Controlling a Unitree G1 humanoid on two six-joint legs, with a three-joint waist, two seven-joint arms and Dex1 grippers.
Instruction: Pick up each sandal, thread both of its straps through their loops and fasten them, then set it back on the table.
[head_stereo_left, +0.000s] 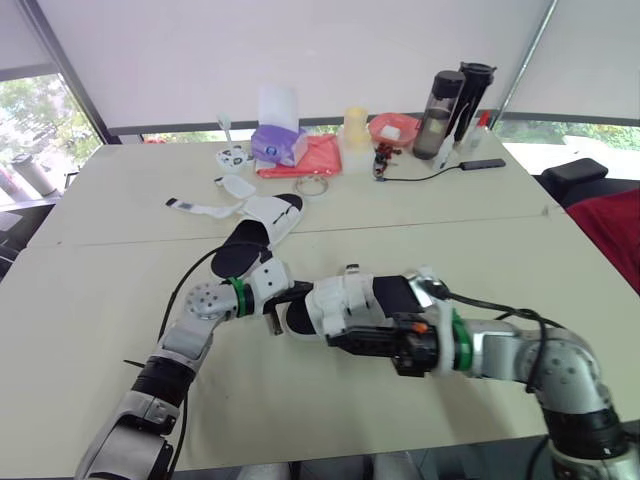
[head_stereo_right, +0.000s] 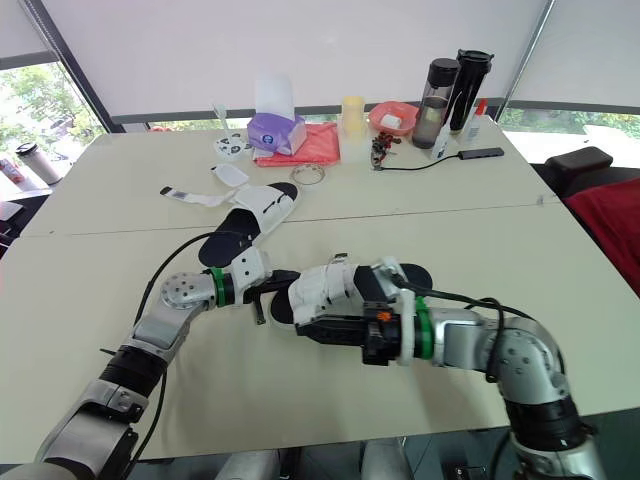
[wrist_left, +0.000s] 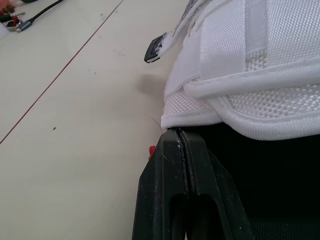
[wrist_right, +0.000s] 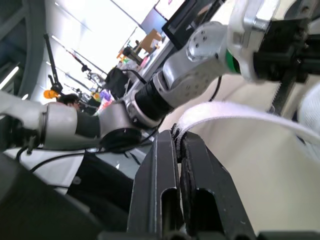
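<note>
- Near sandal (head_stereo_right: 330, 285) sat steadied at its left end, strap-threading apparently in hand
- At its left end, left gripper (wrist_left: 179, 132) was closed tight against its white upper (wrist_left: 250, 75)
- Near its middle, right gripper (wrist_right: 177, 136) pinched a strap (wrist_right: 240, 112), which next needed letting go

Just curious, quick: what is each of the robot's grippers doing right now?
Left gripper: shut, tips against the sandal.
Right gripper: shut on a white strap.
</note>
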